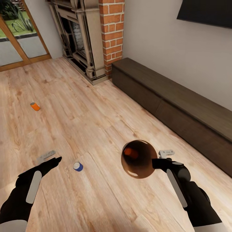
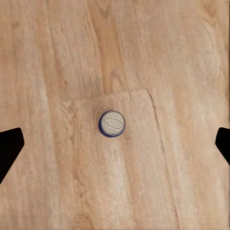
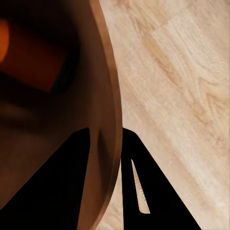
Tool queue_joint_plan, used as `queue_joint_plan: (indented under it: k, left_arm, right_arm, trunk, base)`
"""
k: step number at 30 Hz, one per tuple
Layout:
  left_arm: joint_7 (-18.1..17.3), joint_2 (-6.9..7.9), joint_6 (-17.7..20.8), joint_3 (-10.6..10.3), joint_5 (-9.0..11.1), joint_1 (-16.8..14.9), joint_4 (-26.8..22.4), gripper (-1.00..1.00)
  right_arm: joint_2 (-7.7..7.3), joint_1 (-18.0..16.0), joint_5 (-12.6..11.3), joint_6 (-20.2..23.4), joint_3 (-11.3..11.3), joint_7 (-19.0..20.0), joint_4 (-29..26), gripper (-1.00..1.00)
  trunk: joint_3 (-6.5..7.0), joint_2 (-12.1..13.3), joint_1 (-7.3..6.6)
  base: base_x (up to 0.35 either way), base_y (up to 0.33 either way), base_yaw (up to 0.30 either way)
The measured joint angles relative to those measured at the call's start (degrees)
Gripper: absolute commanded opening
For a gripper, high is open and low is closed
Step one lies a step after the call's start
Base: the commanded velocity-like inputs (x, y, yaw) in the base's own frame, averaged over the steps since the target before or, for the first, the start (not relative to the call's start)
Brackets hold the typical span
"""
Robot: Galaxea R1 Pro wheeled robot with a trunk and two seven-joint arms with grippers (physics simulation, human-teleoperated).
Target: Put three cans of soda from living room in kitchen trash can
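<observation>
A dark blue can of soda (image 1: 77, 166) stands upright on the wood floor, its silver top (image 2: 112, 123) facing the left wrist camera. My left gripper (image 1: 51, 158) hovers open just left of it; in the left wrist view the fingertips (image 2: 10, 147) stand far apart on either side of the can. An orange can of soda (image 1: 35, 106) stands on the floor farther off to the left. My right gripper (image 1: 160, 158) is shut on the rim (image 3: 108, 120) of the copper-brown tash can (image 1: 139, 159), which is held with its opening facing up. Another orange can (image 1: 130, 153) lies inside it.
A long dark brown low cabinet (image 1: 174, 106) runs along the right wall under a dark screen (image 1: 206, 13). The brick fireplace (image 1: 111, 35) stands at the back, with glass garden doors (image 1: 19, 38) at the far left. Light wood floor (image 1: 96, 122) lies between.
</observation>
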Motion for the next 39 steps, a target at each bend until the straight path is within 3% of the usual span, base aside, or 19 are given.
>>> queue_joint_plan:
  k: [6, 15, 23, 39]
  left_arm:
    - [0.1, 0.02, 0.1, 0.0, 0.1, 0.0, 0.1, 1.0]
    - [0.1, -0.06, 0.2, -0.2, -0.1, 0.0, 0.2, 1.0]
    - [0.0, -0.04, 0.2, -0.2, 0.0, 0.0, 0.2, 1.0]
    - [0.0, -0.05, 0.1, -0.2, 0.2, 0.0, 0.2, 1.0]
  right_arm:
    - [0.21, 0.0, 0.3, 0.1, 0.2, 0.0, 0.1, -1.0]
    - [0.3, 0.0, 0.2, 0.0, 0.5, -0.1, 1.5, -1.0]
    - [0.3, 0.0, -0.3, -0.1, 2.6, -0.3, 2.0, -1.0]
    - [0.32, 0.0, -0.1, -1.5, 3.1, -0.5, 2.9, -1.0]
  trunk:
    - [0.0, 0.0, 0.0]
    - [0.0, 0.0, 0.0]
    - [0.0, 0.0, 0.0]
    - [0.0, 0.0, 0.0]
  base:
    - [0.26, -0.056, 0.0]
    - [0.034, -0.006, 0.0]
    - [0.027, 0.0, 0.0]
    - [0.168, 0.0, 0.0]
